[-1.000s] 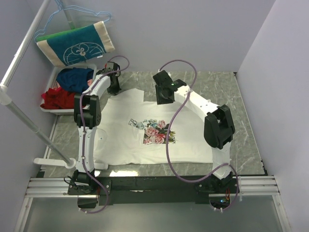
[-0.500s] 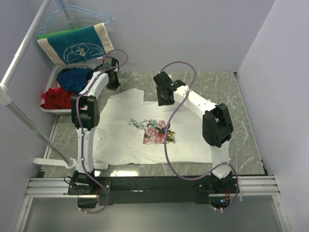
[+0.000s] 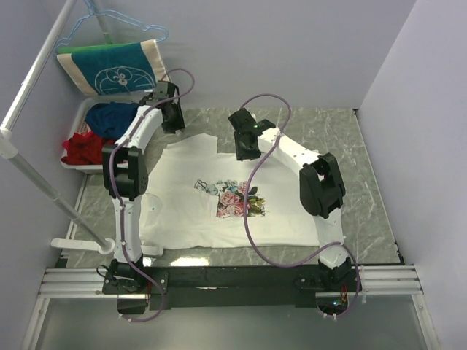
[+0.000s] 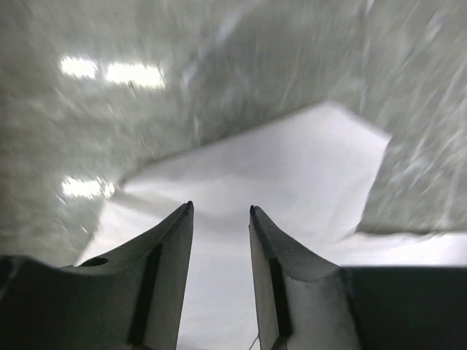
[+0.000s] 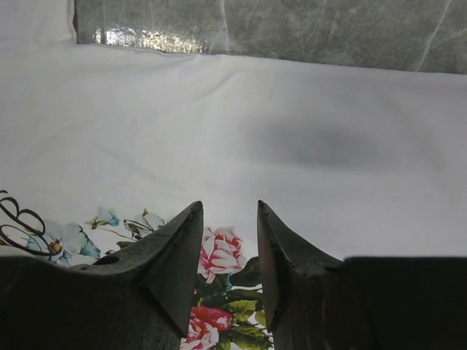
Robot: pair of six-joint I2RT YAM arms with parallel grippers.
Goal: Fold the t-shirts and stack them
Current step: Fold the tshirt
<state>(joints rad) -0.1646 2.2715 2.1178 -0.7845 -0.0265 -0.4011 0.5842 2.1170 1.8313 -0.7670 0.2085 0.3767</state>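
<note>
A cream-white t-shirt [image 3: 219,182] lies spread flat on the marble table [image 3: 328,138], its pink-and-blue flower print [image 3: 235,199] facing up. My left gripper [image 3: 172,121] hovers over the shirt's far left corner, beside the sleeve. In the blurred left wrist view its fingers [image 4: 171,248] stand apart with only the white cloth [image 4: 292,175] showing below the gap. My right gripper [image 3: 244,144] hangs over the shirt's far edge near the far sleeve. The right wrist view shows it open [image 5: 230,205] above the flower print [image 5: 219,255], holding nothing.
A white basket [image 3: 82,117] at the far left holds blue clothes [image 3: 111,118] and red clothes [image 3: 79,149]. A teal and cream cloth [image 3: 109,69] hangs from a blue hanger above it. A white slanted pole [image 3: 36,179] runs along the left side. Walls close in at the back and right.
My left gripper has opened, let go of the shirt's far left corner and shifted toward the back. The right gripper has barely moved, still open.
</note>
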